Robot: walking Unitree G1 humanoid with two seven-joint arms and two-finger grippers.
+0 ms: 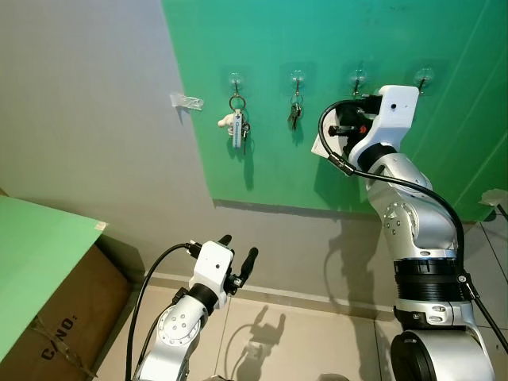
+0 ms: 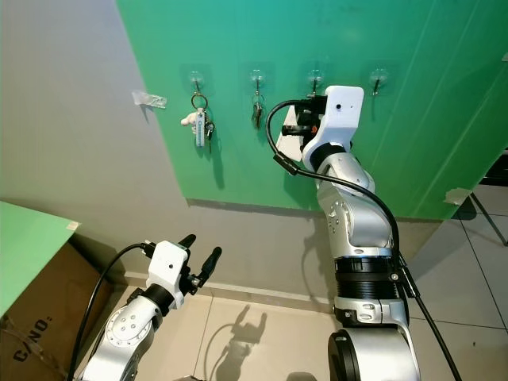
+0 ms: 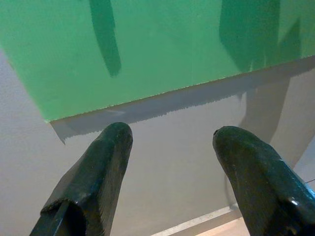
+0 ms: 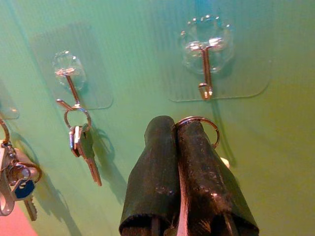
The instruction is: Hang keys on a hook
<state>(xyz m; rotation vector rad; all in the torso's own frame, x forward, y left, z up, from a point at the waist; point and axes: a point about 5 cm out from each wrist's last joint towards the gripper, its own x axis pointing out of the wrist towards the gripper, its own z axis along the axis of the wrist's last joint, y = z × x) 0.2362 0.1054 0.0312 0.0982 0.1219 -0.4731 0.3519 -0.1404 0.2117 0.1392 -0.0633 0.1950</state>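
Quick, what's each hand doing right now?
Left hand: open, holding nothing.
Right hand: closed on a key ring, just below an empty hook.

Green panel (image 4: 275,162): matt, faint fine vertical ribbing, looks like plastic sheet.
Hook (image 4: 205,73): bright polished metal on clear glossy plastic adhesive pad.
Key ring (image 4: 198,129): thin shiny metal wire, pinched between right gripper (image 4: 176,129) fingers.
Right gripper fingers (image 4: 152,172): black, matt, slightly scuffed and speckled.
Hung keys (image 4: 84,147): dull silver metal.
Left gripper (image 3: 170,142) fingers (image 3: 96,182): black, smooth, low sheen.
Wall (image 1: 87,119): grey, matt paint.
Cardboard box (image 1: 59,333): brown, rough, matt.
Floor tiles (image 1: 317,341): pale, semi-gloss.
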